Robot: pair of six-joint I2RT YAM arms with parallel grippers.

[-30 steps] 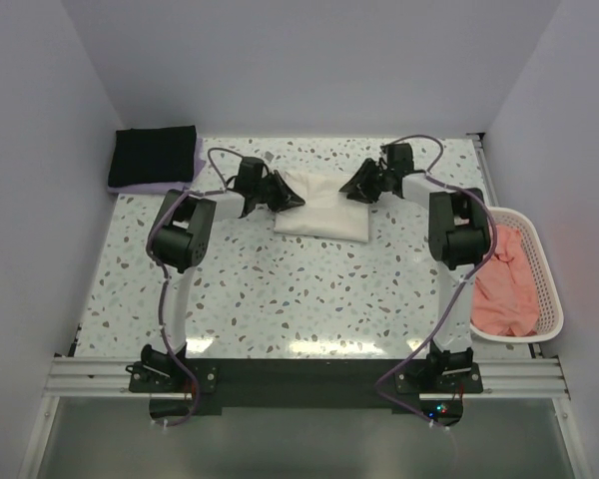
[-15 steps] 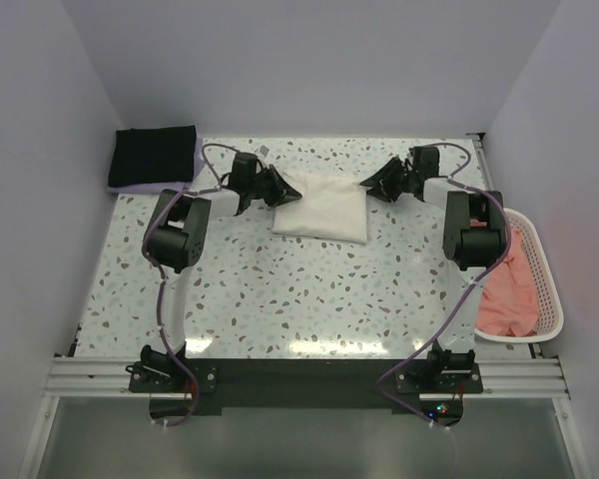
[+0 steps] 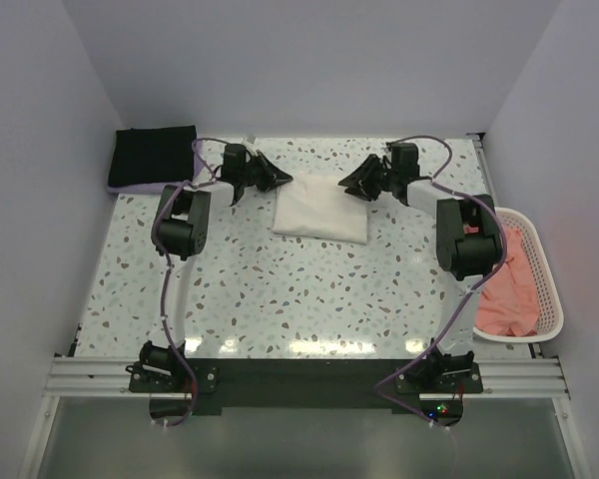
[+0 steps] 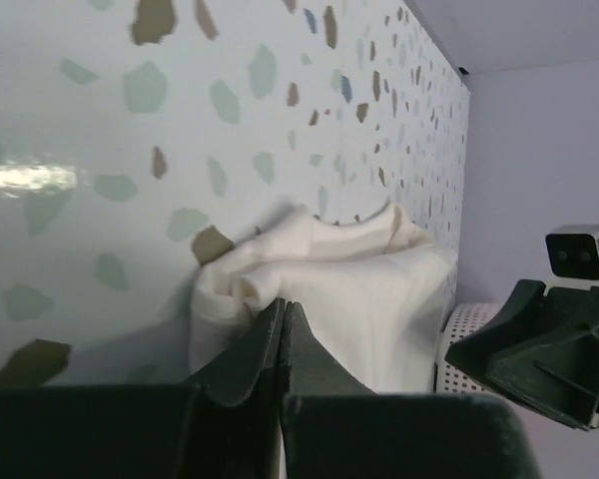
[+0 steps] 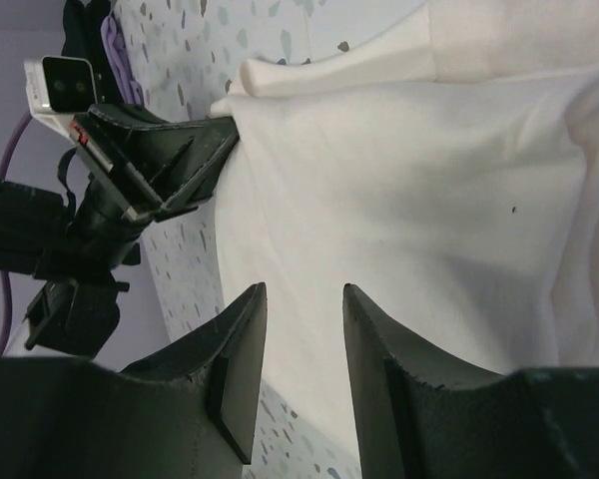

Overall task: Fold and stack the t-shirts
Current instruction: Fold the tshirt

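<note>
A folded cream-white t-shirt (image 3: 322, 207) lies at the table's far middle, its print hidden; it also shows in the left wrist view (image 4: 379, 289) and the right wrist view (image 5: 429, 200). My left gripper (image 3: 283, 180) is shut, with its tips (image 4: 283, 304) at the shirt's far left corner and no cloth visible between them. My right gripper (image 3: 347, 187) is partly open over the shirt's far right corner (image 5: 304, 289). A folded black t-shirt (image 3: 155, 155) lies on a lavender one (image 3: 150, 187) at the far left. A salmon-pink t-shirt (image 3: 504, 284) sits crumpled in the basket.
The white slatted basket (image 3: 549, 284) stands at the table's right edge, beside the right arm. White walls enclose the table at the left, back and right. The terrazzo table top (image 3: 280, 289) stretches in front of the folded shirt.
My left gripper has moved to the shirt's far corner. My right gripper swung out to the right, then came back over the shirt's right corner. The shirt stays folded.
</note>
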